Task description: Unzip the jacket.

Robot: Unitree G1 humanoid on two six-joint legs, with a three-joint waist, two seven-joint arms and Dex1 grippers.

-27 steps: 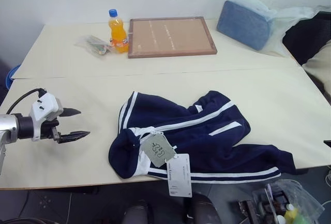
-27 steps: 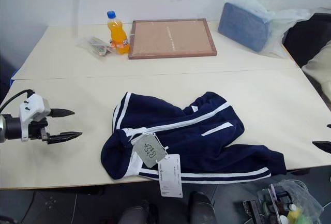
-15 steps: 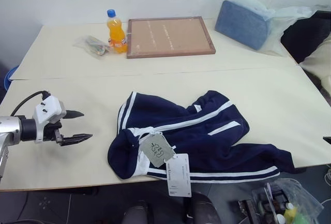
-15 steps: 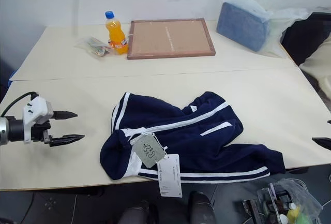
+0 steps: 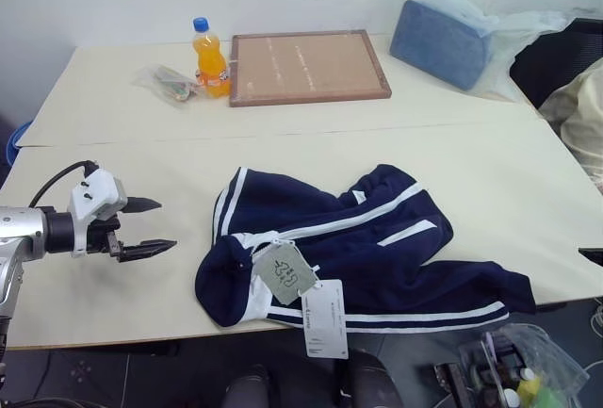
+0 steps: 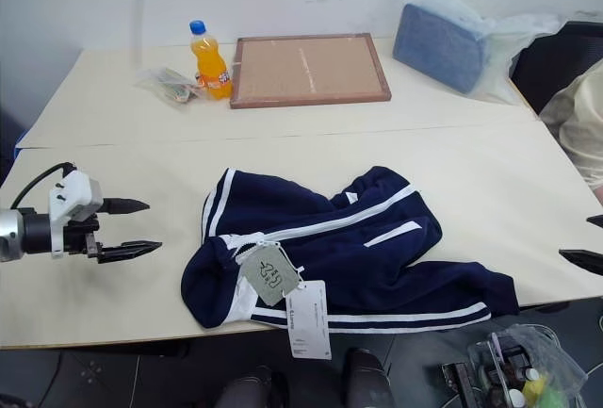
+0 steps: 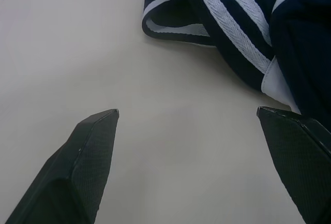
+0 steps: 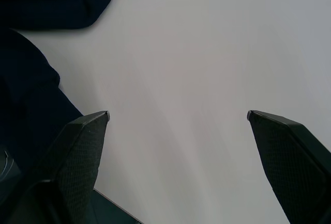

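1. Jacket (image 5: pixel 349 243) is lying crumpled at the table's (image 5: pixel 113 97) near edge, 2 tags (image 5: pixel 306 295) hanging over it.
2. Left gripper (image 5: pixel 151 226) is hovering beside the jacket's left end, fingers spread wide, gripping nothing.
3. Right gripper (image 8: pixel 176 118) is hovering by the jacket's right end, fingers wide apart, empty.
4. Bottle (image 5: pixel 211 58), board (image 5: pixel 309 67) and cushion (image 5: pixel 443 45) are sitting at the far side.

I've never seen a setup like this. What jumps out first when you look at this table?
The navy jacket with white stripes, lying crumpled at the table's near edge, its paper tags hanging over the edge. On its left side the left pincer hovers open over bare table, pointing at it. At the far side stand an orange soda bottle and a wooden-framed board.
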